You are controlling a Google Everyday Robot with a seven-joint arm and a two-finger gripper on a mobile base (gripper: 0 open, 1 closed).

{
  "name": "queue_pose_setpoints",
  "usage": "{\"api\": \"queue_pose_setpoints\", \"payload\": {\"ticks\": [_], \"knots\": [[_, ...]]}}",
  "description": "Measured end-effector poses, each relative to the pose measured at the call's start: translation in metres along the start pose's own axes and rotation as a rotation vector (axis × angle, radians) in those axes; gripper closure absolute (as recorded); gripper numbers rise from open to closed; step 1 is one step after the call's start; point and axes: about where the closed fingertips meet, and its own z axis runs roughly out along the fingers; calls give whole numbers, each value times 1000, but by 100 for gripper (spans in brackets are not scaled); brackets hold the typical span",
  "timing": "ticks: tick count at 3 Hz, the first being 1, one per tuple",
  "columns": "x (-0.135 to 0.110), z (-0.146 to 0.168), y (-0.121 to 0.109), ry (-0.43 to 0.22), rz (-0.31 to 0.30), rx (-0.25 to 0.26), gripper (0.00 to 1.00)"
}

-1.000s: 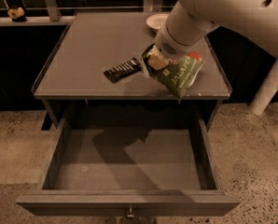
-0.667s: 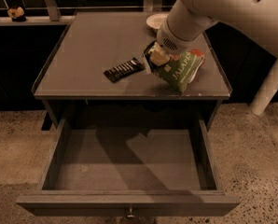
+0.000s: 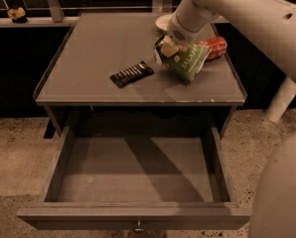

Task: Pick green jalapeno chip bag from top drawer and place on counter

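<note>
The green jalapeno chip bag (image 3: 186,62) hangs tilted over the right part of the counter (image 3: 96,48), its lower corner at or just above the surface. My gripper (image 3: 166,48) comes down from the upper right and is shut on the bag's upper left corner. The top drawer (image 3: 133,216) is pulled fully out below the counter, and its flat bottom is bare. A small metal pull (image 3: 137,227) shows on the drawer's front.
A dark striped candy bar wrapper (image 3: 131,74) lies mid-counter, left of the bag. A red soda can (image 3: 213,45) lies behind the bag at the right rim. A white dish (image 3: 163,21) sits at the counter's back edge. Speckled floor surrounds the cabinet.
The gripper and the bag have shifted a little toward the back of the counter. The red can now shows behind the bag. The drawer and the candy bar wrapper have not moved.
</note>
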Motion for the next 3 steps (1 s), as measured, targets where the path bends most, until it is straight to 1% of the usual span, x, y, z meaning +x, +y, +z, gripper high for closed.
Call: {"api": "queue_pose_setpoints", "payload": {"ticks": [1,2,3], "knots": [[-5,2,-8,-12,5,8,100],[-5,2,-7,-12,5,8,81],[-5,2,-7,-12,5,8,58]]}}
